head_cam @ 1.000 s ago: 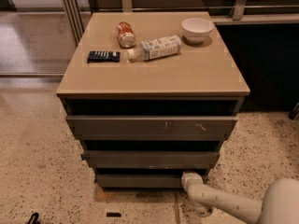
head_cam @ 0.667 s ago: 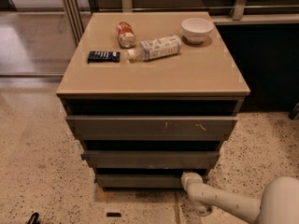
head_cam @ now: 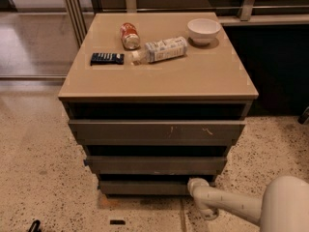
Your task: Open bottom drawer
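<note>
The gripper (head_cam: 195, 184) is held low against the right end of the bottom drawer (head_cam: 140, 187), the lowest front; whether it is closed cannot be told. The top edge should be hooked firmly, then pulled straight outward.

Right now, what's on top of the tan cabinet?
A red can, a labelled plastic bottle, a white bowl, a dark blue packet. Anything beneath them is covered. The gripper is low at the dark grey bottom drawer.
</note>
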You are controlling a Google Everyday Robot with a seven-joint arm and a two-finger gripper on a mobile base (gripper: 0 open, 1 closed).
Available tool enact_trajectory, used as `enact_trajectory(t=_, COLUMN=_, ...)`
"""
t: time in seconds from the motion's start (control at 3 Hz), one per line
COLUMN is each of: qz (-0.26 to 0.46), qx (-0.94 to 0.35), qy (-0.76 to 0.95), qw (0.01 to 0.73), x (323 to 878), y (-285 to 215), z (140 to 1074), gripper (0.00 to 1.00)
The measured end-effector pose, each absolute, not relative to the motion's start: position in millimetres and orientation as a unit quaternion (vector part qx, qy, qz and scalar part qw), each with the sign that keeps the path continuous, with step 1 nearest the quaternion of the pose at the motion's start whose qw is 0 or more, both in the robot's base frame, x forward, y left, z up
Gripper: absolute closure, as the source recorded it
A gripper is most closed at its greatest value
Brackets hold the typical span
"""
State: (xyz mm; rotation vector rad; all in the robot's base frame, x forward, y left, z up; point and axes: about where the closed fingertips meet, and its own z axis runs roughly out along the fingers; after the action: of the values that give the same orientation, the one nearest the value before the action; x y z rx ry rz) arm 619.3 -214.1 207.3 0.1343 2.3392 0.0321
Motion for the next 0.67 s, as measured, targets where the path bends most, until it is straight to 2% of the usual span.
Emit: enact_trajectory(t=0.67, qz=0.014, qx=0.041, qy=0.931, qw=0.361, x=618.4, y=-219.4, z=201.7, gripper=1.00)
